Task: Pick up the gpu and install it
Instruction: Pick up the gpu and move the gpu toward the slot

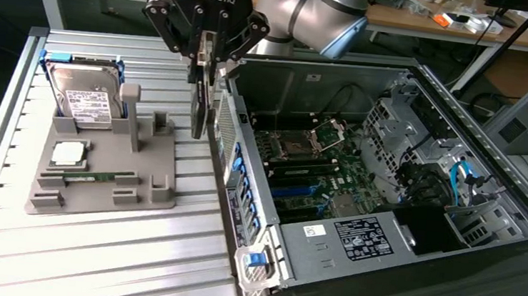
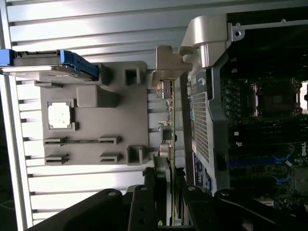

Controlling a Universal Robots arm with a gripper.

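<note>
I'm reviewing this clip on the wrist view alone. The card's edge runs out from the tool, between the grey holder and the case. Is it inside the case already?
Observer: No. In the exterior view the gpu hangs upright, clamped in the tool, just outside the case wall.
Operator: Is it off the holder?
Observer: It looks so. Its lower end shows against the slatted table, beside the holder rather than in a slot.
Operator: What sits in the blue frame?
Observer: A drive with a white label, standing upright at the holder's far end.
</note>
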